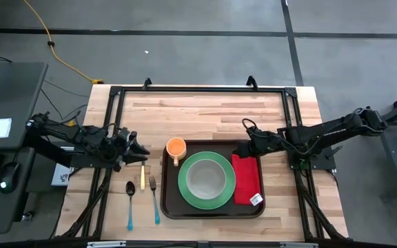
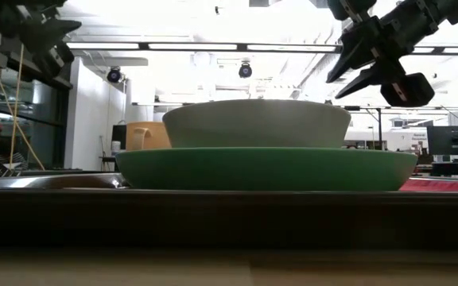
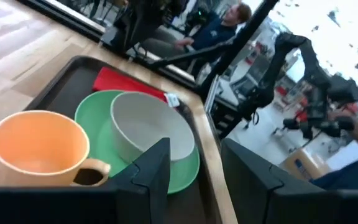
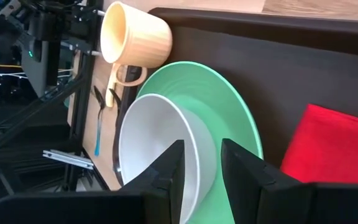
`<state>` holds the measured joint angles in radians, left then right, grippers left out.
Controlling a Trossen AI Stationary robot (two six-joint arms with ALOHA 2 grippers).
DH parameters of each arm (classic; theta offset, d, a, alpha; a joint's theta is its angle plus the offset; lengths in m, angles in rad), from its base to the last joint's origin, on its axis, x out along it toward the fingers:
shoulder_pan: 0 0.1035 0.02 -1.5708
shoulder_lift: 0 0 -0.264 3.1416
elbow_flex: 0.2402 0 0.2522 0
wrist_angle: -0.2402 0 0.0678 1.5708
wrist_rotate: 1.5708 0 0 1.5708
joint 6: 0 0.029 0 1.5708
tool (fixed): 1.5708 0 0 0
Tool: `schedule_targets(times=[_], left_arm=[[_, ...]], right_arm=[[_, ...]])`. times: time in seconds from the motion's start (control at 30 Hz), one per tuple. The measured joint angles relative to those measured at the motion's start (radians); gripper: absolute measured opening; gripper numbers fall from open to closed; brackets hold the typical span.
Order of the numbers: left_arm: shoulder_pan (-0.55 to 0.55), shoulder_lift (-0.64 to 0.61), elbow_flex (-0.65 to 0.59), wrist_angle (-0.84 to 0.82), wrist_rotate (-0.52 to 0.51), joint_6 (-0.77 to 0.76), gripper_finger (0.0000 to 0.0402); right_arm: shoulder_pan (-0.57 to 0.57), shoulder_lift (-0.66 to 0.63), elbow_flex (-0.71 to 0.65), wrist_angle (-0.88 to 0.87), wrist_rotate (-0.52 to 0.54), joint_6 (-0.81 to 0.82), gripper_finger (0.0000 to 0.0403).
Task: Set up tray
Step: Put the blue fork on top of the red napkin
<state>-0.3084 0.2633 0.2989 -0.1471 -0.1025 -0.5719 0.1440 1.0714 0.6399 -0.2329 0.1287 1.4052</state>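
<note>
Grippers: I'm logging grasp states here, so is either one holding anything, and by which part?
Nothing is held. The left gripper and right gripper both hover open and empty, the left beside the tray and the right over it.

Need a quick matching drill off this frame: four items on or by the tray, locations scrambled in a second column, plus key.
Items:
1. orange mug
2. grey bowl
3. red napkin
4. fork

Places:
A. on the bare table, outside the tray's left rim
B. sitting on the green plate
C. in the tray's far-left corner
D. in the tray, to the right of the plate

Pairs: 1-C, 2-B, 3-D, 4-A
</note>
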Motion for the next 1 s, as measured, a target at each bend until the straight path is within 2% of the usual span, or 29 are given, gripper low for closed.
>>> schedule_targets(times=[0.3, 0.57, 0.8, 1.0], left_arm=[[0.000, 0.116, 0.012, 0.001, -0.022, -0.128, 0.0172], [0.000, 0.280, 0.136, -0.024, 0.010, -0.161, 0.0172], [0.000, 0.440, 0.301, -0.215, 0.074, -0.220, 0.0172], [0.000, 0.572, 0.443, -0.408, 0.110, -0.282, 0.0172]], right_arm=[[0.000, 0.000, 0.000, 0.019, -0.004, 0.000, 0.0083], [0.000, 0.000, 0.000, 0.019, -0.007, -0.001, 0.0083], [0.000, 0.000, 0.000, 0.019, -0.025, -0.004, 0.0083], [0.000, 0.000, 0.000, 0.020, -0.018, -0.098, 0.0083]])
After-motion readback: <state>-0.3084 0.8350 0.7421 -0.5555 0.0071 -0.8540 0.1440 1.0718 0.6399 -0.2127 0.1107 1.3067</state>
